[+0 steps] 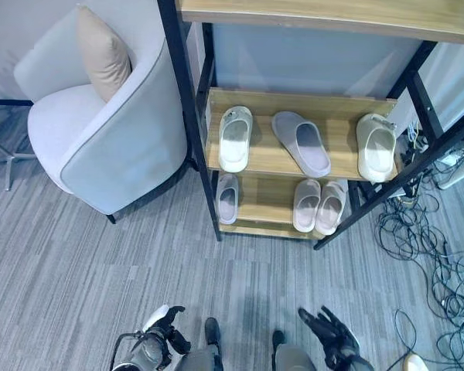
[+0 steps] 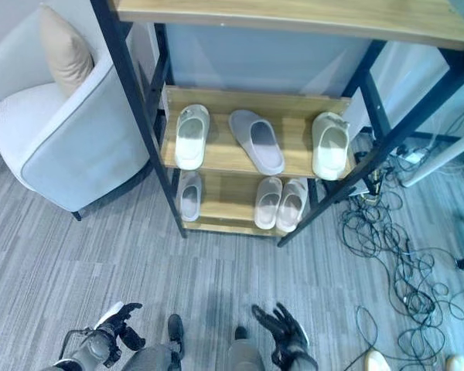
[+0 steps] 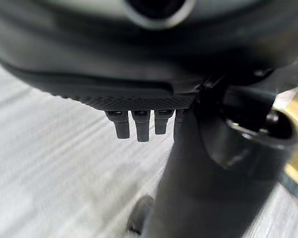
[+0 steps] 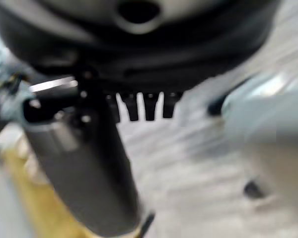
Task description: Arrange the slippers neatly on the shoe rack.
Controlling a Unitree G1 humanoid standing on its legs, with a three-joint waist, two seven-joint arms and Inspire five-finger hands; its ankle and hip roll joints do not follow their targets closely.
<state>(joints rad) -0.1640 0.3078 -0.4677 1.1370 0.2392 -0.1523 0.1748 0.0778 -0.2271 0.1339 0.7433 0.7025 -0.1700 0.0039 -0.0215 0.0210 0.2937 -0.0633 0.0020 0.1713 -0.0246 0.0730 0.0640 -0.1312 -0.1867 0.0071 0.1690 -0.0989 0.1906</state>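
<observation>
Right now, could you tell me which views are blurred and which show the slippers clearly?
Left eye view: sharp, the rack and slippers are evenly lit, no glare. Left wrist view: the left hand up close is soft, the floor behind streaked. Right wrist view: blurriest, the right hand and everything past it smeared.

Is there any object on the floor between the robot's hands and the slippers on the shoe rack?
Nothing visible. Bare floor lies between the left hand, the right hand and the shoe rack. The armchair and cables stand aside.
</observation>
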